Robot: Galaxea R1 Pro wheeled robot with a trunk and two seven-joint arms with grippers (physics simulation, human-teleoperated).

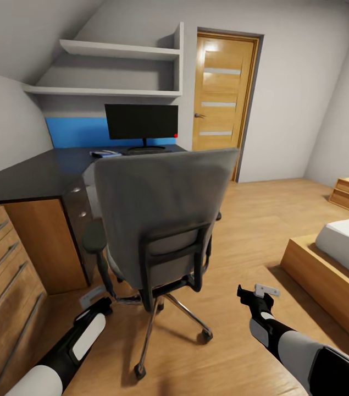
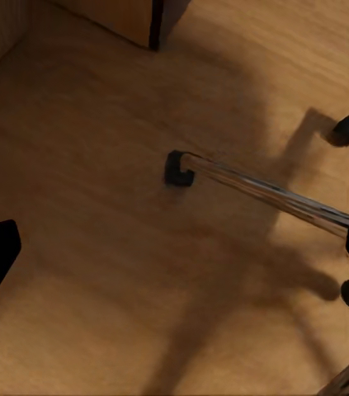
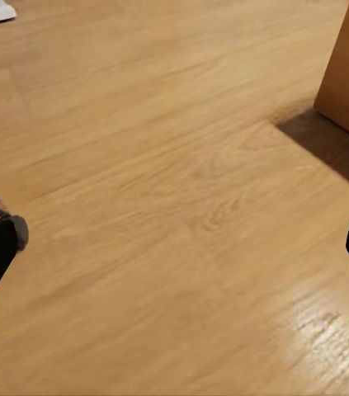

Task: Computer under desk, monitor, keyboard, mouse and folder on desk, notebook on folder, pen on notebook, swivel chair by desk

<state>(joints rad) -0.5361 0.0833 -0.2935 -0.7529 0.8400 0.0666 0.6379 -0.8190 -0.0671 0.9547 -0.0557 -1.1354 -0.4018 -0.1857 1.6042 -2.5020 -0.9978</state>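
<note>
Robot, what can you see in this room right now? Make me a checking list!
Surface: long glossy black desk, top mostly bare.
Job's things: wide black monitor upright at the desk's back; grey upholstered swivel chair in front of the desk, its back to the camera; chrome star base on the floor. A small blue and white thing lies by the monitor, too small to name.
Clutter: nothing seen.
Grippers: left gripper and right gripper low near the floor, both open, empty.
Cables: nothing seen.
Surroundings: wooden door, white wall shelves, white-sheeted bed, light wood floor.
</note>
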